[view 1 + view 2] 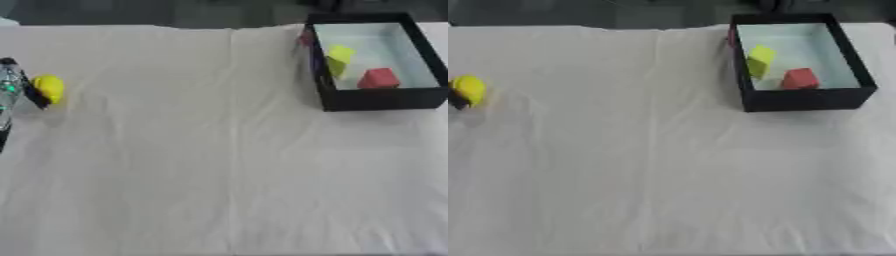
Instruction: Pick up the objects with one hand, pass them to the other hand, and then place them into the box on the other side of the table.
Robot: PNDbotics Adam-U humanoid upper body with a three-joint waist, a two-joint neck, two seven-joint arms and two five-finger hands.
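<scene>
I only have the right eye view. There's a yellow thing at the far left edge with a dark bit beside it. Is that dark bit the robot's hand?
Observer: Yes. The left eye view shows the left hand coming in at the left edge, with a dark part of it against the yellow object.
Operator: Has it got hold of it?
Observer: I cannot tell. The dark part lies along the object's left side, and the picture's edge cuts off the rest of the hand.
Operator: Anything else there?
Observer: A small green light shows on the hand's silver part, just left of the object.
</scene>
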